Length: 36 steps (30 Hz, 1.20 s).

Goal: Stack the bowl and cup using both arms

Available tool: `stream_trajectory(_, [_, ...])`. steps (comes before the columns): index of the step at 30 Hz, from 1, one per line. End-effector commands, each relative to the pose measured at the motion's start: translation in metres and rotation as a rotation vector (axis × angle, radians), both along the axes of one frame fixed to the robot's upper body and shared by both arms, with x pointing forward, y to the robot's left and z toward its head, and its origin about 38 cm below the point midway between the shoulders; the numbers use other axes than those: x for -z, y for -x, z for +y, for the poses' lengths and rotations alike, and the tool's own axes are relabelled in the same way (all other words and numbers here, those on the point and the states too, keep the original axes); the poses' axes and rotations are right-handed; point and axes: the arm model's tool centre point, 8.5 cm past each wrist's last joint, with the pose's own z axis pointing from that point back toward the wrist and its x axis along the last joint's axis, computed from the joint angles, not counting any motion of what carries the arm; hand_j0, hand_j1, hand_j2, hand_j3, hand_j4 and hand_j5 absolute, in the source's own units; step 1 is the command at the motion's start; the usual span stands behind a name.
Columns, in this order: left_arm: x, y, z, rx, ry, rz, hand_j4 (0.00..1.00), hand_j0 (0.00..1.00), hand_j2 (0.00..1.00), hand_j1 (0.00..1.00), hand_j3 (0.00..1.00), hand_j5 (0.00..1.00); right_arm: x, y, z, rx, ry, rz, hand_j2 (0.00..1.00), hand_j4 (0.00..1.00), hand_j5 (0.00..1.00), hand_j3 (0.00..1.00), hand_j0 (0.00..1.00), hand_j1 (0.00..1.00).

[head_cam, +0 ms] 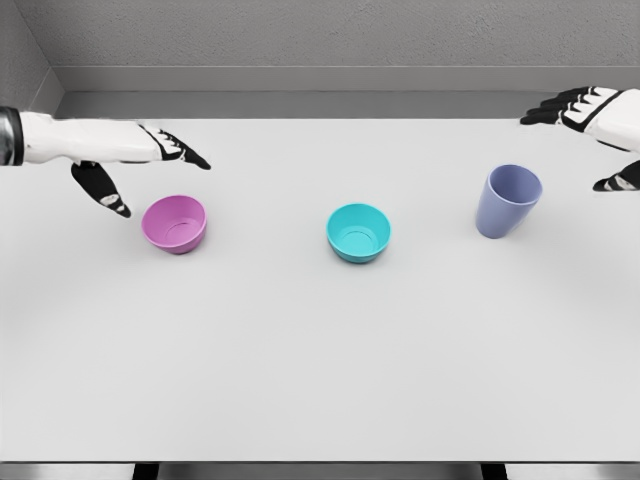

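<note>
Left hand (130, 165) open nr pink bowl (175, 223), right hand (595, 125) open nr purple cup (507, 200), teal bowl (358, 232) between

Two round, open-topped plastic bowls stand on the one flat white rectangular table (320, 380): one pink plastic bowl (175, 223) toward the left and one teal plastic bowl (358, 232) near the middle. There is a single tall tapered lavender-blue plastic cup (507, 201) toward the right, so the vessels number three in all, each of a different colour. Two white robot arms with black-tipped five-finger hands are in view, one on each side: the left hand (150, 160) at the left edge and the right hand (590, 125) at the upper right corner. One grey back wall runs behind the table.
</note>
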Motion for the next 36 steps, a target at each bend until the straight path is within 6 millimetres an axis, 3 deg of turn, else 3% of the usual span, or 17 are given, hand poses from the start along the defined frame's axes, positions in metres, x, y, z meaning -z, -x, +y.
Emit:
stream_trajectory(1, [0.008,-0.002,0.004,-0.015,-0.027,0.010,1.00,1.00,1.00,1.00,1.00,1.00,-0.007,0.006,-0.009,0.085,0.040,0.011,1.00,1.00,1.00,1.00,1.00,1.00])
stream_trajectory(3, [0.012,-0.002,0.003,-0.012,-0.034,0.021,1.00,1.00,1.00,1.00,1.00,1.00,-0.006,0.006,-0.013,0.126,0.048,0.016,1.00,1.00,1.00,1.00,1.00,1.00])
stream_trajectory(8, [0.019,-0.003,-0.001,0.006,-0.093,0.009,1.00,1.00,1.00,1.00,1.00,1.00,0.021,-0.002,-0.009,0.214,-0.023,0.107,1.00,1.00,1.00,1.00,1.00,1.00])
stream_trajectory(12, [0.024,-0.006,0.000,-0.003,-0.098,0.016,1.00,1.00,1.00,1.00,1.00,1.00,0.019,0.000,-0.001,0.197,-0.153,0.168,1.00,1.00,1.00,1.00,1.00,1.00])
stream_trajectory(14, [0.029,-0.004,0.000,-0.003,-0.103,0.024,1.00,1.00,1.00,1.00,1.00,1.00,0.017,-0.006,0.012,0.166,-0.175,0.178,1.00,1.00,1.00,1.00,1.00,1.00])
stream_trajectory(17, [0.035,-0.004,0.002,0.002,-0.146,0.017,1.00,1.00,1.00,1.00,1.00,1.00,0.012,-0.009,0.013,0.163,-0.170,0.187,1.00,1.00,1.00,1.00,1.00,1.00])
stream_trajectory(19, [0.038,-0.002,0.002,0.004,-0.148,0.023,1.00,1.00,1.00,1.00,1.00,1.00,0.022,-0.016,0.019,0.197,-0.164,0.240,1.00,1.00,1.00,1.00,1.00,1.00])
stream_trajectory(27, [0.040,-0.005,0.008,-0.005,-0.196,0.008,1.00,1.00,1.00,1.00,1.00,1.00,-0.009,-0.024,0.014,0.181,-0.041,0.296,1.00,1.00,1.00,1.00,1.00,1.00])
stream_trajectory(31, [0.041,-0.006,0.004,0.010,-0.229,-0.008,1.00,1.00,1.00,1.00,1.00,1.00,0.011,-0.029,0.032,0.142,-0.040,0.336,1.00,1.00,1.00,1.00,1.00,1.00])
stream_trajectory(36, [0.034,-0.009,-0.008,0.030,-0.208,-0.032,1.00,1.00,1.00,1.00,1.00,1.00,0.014,-0.027,0.036,0.129,-0.038,0.343,1.00,1.00,1.00,1.00,1.00,1.00])
